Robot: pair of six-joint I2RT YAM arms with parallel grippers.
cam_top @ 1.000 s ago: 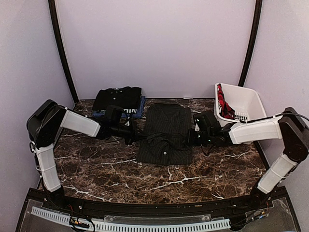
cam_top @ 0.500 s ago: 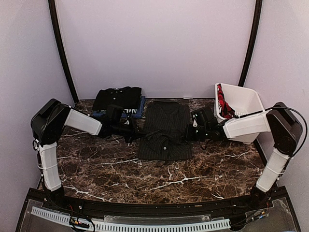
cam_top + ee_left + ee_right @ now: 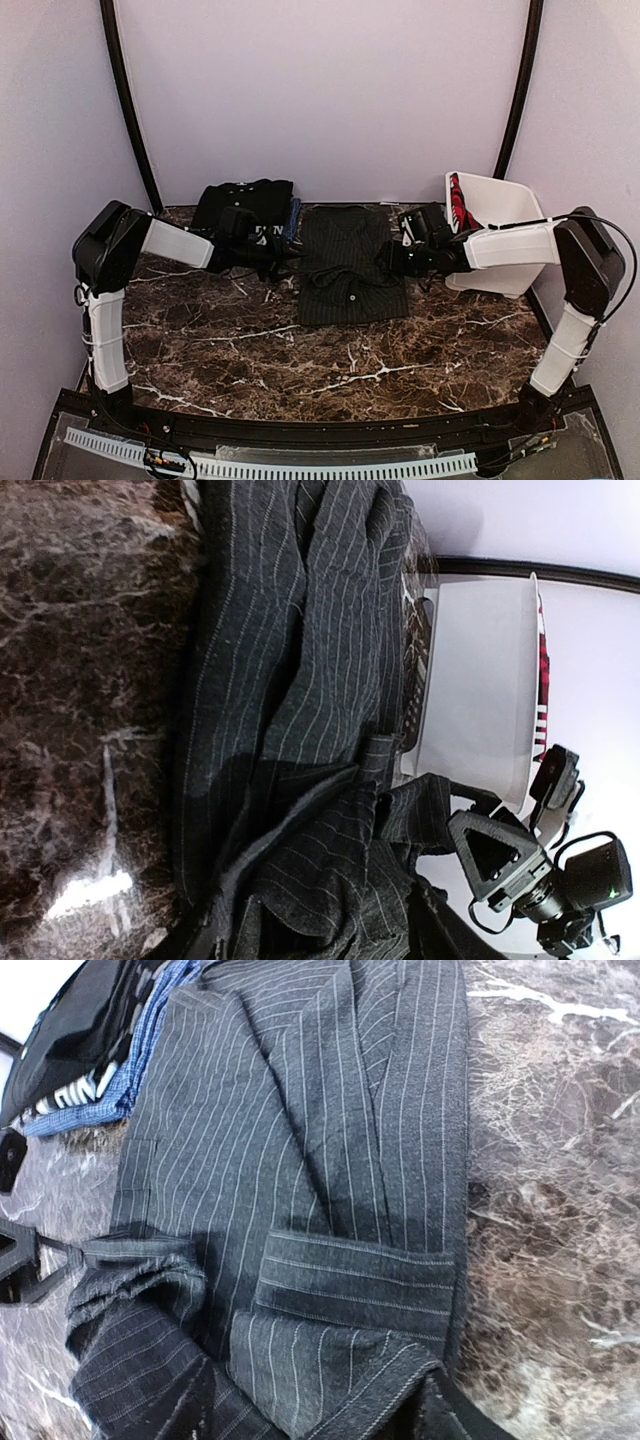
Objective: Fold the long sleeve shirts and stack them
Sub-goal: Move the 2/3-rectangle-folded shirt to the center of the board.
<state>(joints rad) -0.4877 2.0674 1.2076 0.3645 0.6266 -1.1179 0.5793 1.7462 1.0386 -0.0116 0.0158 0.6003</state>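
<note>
The pinstriped long sleeve shirt lies folded at the table's back centre, its sleeves folded across its middle. My left gripper sits at its left edge and my right gripper at its right edge. In the left wrist view, striped cloth drapes over my left gripper, whose jaws stand apart. In the right wrist view, a cuff of the shirt lies just ahead of my right gripper, also parted with cloth across it. A black shirt with white lettering lies folded on a blue one at the back left.
A white plastic basket stands at the back right, holding a red and black cloth, with my right arm passing in front of it. The back wall is close behind the shirts. Brown marble table stretches toward the arm bases.
Both grippers moved toward the back wall, shifting the whole pinstriped shirt slightly the same way. Their jaws now stand apart.
</note>
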